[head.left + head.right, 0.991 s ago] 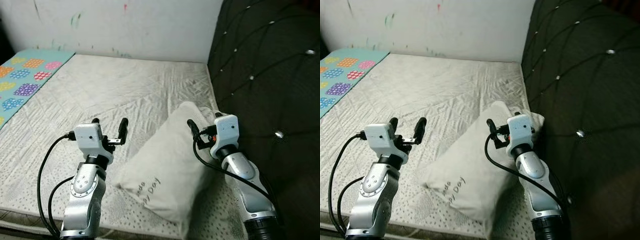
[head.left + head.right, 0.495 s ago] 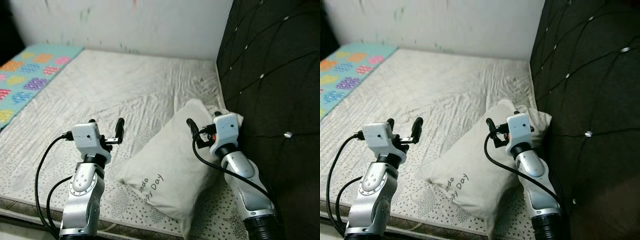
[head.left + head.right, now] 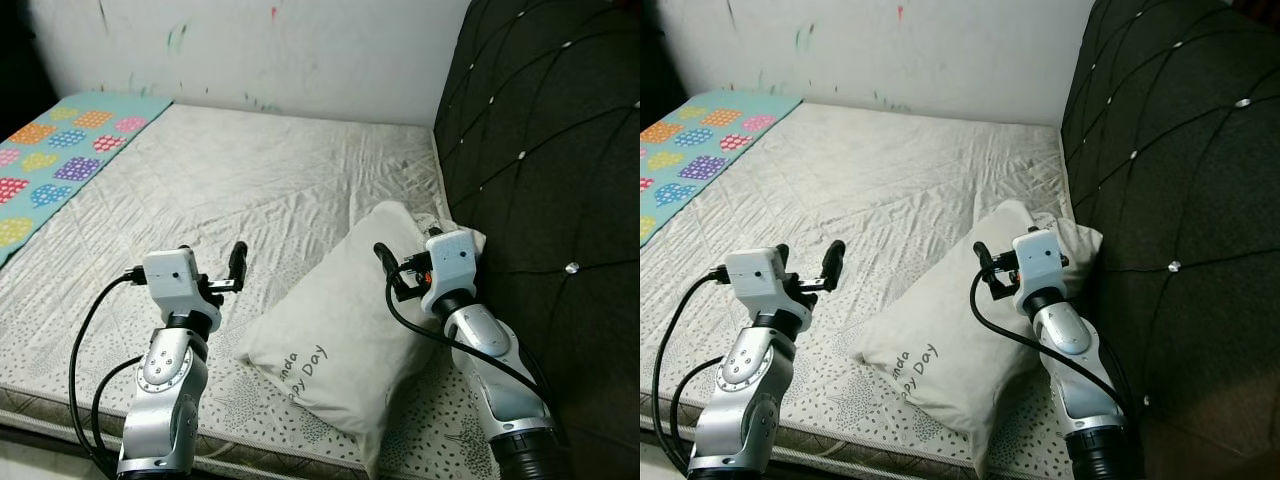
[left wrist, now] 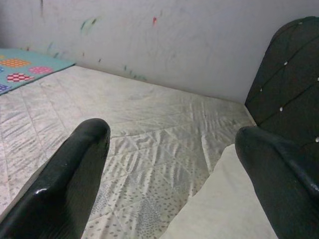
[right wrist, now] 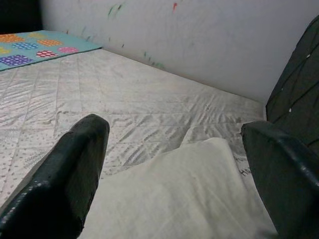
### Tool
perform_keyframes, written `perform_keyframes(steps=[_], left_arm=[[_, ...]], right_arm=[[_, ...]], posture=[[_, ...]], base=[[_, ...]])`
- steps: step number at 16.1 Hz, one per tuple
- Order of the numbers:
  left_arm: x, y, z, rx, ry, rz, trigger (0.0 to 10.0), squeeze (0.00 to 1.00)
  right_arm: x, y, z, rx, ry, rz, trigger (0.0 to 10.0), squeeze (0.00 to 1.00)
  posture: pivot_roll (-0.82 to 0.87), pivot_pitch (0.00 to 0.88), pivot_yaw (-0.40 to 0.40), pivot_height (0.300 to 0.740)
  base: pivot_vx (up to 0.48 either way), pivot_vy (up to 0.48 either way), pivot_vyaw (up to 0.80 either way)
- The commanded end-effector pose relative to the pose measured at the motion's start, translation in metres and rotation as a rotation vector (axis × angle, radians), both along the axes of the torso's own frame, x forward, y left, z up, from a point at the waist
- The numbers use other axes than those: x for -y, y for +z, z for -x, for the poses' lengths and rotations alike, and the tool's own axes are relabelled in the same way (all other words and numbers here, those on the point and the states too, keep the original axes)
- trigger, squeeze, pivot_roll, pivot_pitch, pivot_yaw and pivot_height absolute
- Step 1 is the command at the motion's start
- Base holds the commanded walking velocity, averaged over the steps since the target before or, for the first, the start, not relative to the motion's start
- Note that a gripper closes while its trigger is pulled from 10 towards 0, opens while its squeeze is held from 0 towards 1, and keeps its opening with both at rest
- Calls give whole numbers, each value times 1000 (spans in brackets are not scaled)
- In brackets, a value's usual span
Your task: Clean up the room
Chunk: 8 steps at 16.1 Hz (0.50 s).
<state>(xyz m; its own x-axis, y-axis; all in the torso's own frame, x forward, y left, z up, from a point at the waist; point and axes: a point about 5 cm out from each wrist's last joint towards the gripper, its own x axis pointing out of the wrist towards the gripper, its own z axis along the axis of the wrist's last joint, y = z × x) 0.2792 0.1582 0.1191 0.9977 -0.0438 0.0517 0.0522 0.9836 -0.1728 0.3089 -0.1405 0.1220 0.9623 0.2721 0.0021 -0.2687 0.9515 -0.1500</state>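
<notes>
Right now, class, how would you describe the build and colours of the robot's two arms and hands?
Both arms are silver metal with rounded joints, black cables looping alongside. Each wrist carries a white boxy housing. The left hand and right hand each have two long, glossy black fingers.

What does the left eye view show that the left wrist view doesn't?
From the head, not the wrist: both silver arms, the right tool above the pillow, and the pillow's printed lettering. From the wrist, not the head: a close look between the left tool's open fingers. Shared: the quilted mattress, patterned blanket, marked wall and dark tufted headboard.
</notes>
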Motion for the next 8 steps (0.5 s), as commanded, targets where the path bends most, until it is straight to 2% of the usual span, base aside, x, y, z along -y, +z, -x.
perform_keyframes(steps=[1, 3, 8], left_arm=[[2, -2, 0, -18, -10, 5, 10000, 0], [2, -2, 0, -21, -14, 6, 10000, 0], [4, -2, 0, -17, -21, 15, 10000, 0]], right_arm=[[-2, 4, -2, 8, 6, -8, 10000, 0], [-1, 4, -3, 2, -1, -14, 10000, 0], [0, 4, -4, 1, 0, -12, 10000, 0]], posture=[[-188, 0, -14, 740], [-190, 0, -13, 740], [-187, 0, -20, 740]], base=[[0, 0, 0], [0, 0, 0], [0, 0, -800]])
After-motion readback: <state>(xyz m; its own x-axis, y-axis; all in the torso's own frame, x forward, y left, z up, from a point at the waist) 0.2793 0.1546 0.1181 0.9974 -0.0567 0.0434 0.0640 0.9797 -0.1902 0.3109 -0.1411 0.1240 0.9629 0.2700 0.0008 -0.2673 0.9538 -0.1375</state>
